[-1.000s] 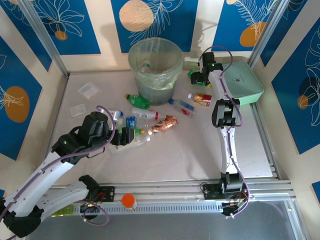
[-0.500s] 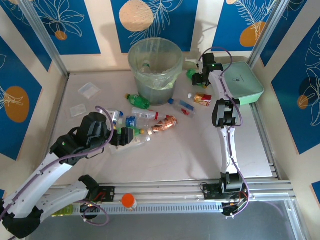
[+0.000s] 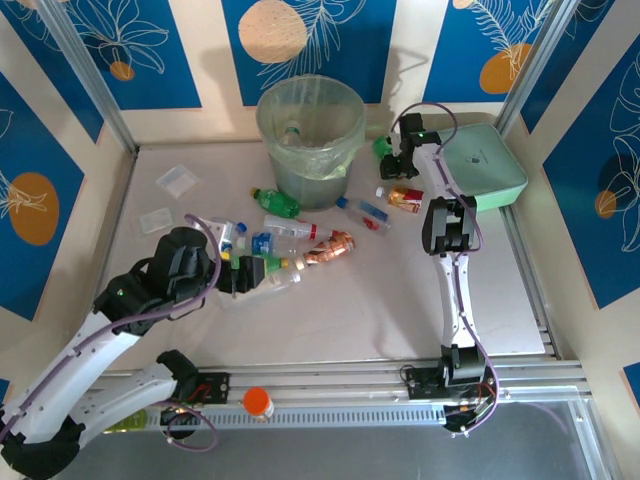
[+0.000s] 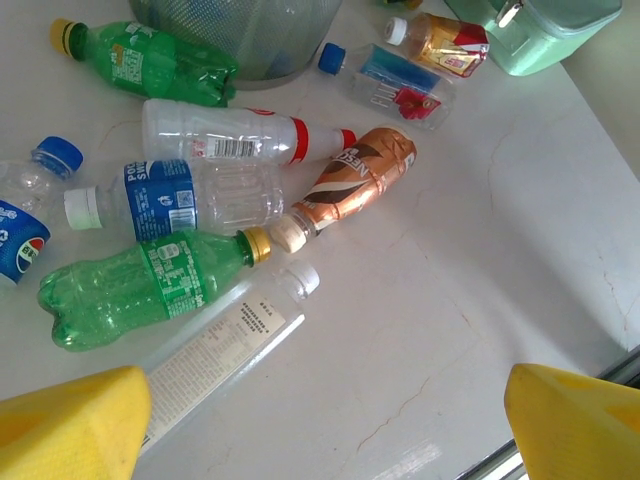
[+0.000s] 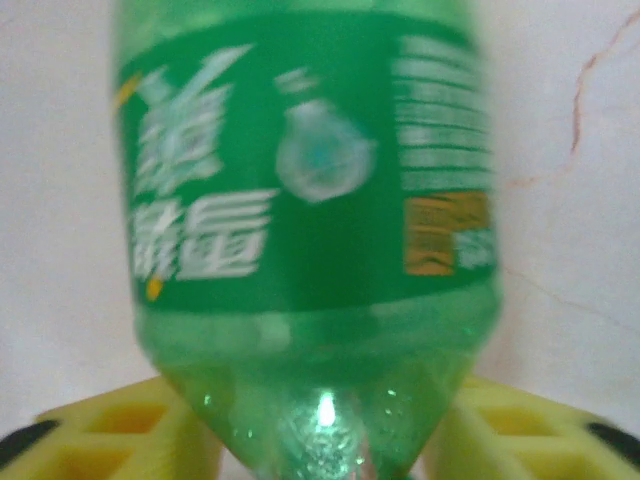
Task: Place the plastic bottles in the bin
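A green bottle (image 5: 310, 240) sits base-first between the right gripper's (image 5: 325, 435) yellow fingers (image 5: 130, 430), which are closing on it from both sides. It is near the worktop's (image 3: 380, 300) far edge, between the bin (image 3: 300, 180) and the mint box (image 3: 490, 165).

The other bottles lie loose toward the middle. A yellow-capped bottle (image 4: 150, 62) lies at the bin's foot. Nearer are a red-banded bottle (image 4: 240, 135), a blue-label bottle (image 4: 170, 200) and a gold-capped bottle (image 4: 140, 285), side by side. A copper bottle (image 4: 355, 185) slants in from their right, its cap just beside the gold cap. A white-label bottle (image 4: 225, 345) lies nearest the left gripper (image 4: 330, 410). That gripper hangs over the heap's near side, jaws wide apart with nothing between them.

A blue-and-red bottle (image 4: 390, 85) and an amber bottle (image 4: 445, 40) lie toward the box.
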Controlling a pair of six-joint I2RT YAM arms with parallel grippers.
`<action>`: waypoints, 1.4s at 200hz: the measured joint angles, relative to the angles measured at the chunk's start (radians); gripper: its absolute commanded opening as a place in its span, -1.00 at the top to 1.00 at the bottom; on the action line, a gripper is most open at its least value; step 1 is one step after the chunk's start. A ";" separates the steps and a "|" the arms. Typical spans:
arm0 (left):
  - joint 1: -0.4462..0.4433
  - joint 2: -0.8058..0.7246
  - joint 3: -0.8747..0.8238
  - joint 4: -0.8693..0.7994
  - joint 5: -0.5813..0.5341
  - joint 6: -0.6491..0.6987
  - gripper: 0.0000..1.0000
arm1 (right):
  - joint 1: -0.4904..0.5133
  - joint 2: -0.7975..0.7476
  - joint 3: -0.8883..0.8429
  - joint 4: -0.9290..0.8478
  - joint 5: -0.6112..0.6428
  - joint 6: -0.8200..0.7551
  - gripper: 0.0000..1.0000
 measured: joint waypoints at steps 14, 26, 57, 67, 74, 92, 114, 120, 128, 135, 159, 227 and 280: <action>0.000 -0.005 0.000 0.000 0.000 0.000 -0.82 | 0.005 0.000 -0.011 0.002 0.004 -0.001 0.14; 0.000 -0.009 0.000 0.000 0.000 0.000 -0.82 | 0.007 -0.001 -0.022 0.001 0.011 -0.005 0.22; 0.000 -0.023 0.000 -0.001 0.000 0.001 -0.82 | 0.013 -0.022 -0.052 0.000 0.040 -0.015 0.45; 0.000 -0.029 0.000 -0.001 0.000 0.002 -0.83 | 0.016 -0.039 -0.074 0.000 0.053 -0.017 0.53; 0.000 -0.034 0.000 -0.002 0.000 0.004 -0.83 | 0.019 -0.053 -0.091 0.000 0.061 -0.020 0.59; 0.000 -0.045 0.000 -0.003 0.000 0.007 -0.82 | 0.028 -0.092 -0.119 -0.001 0.082 -0.027 0.76; 0.000 -0.057 0.000 -0.003 0.000 0.007 -0.82 | 0.040 -0.153 -0.154 0.001 0.107 -0.027 0.90; 0.000 -0.061 0.000 -0.003 0.000 0.007 -0.83 | 0.043 -0.173 -0.165 0.002 0.114 -0.027 0.94; 0.000 -0.063 0.000 -0.003 0.000 0.007 -0.82 | 0.048 -0.201 -0.183 0.005 0.125 -0.027 0.99; 0.000 -0.064 0.000 -0.003 0.000 0.007 -0.82 | 0.053 -0.227 -0.203 0.008 0.133 -0.027 1.00; 0.000 -0.069 0.007 -0.005 0.000 0.007 -0.83 | 0.064 -0.335 -0.293 0.021 0.151 -0.012 1.00; 0.000 -0.074 0.053 -0.006 0.019 -0.002 -0.85 | 0.077 -0.792 -0.703 0.143 0.142 0.135 1.00; 0.000 -0.014 0.093 0.009 0.085 -0.019 -0.99 | 0.129 -1.243 -1.178 0.353 0.039 0.268 1.00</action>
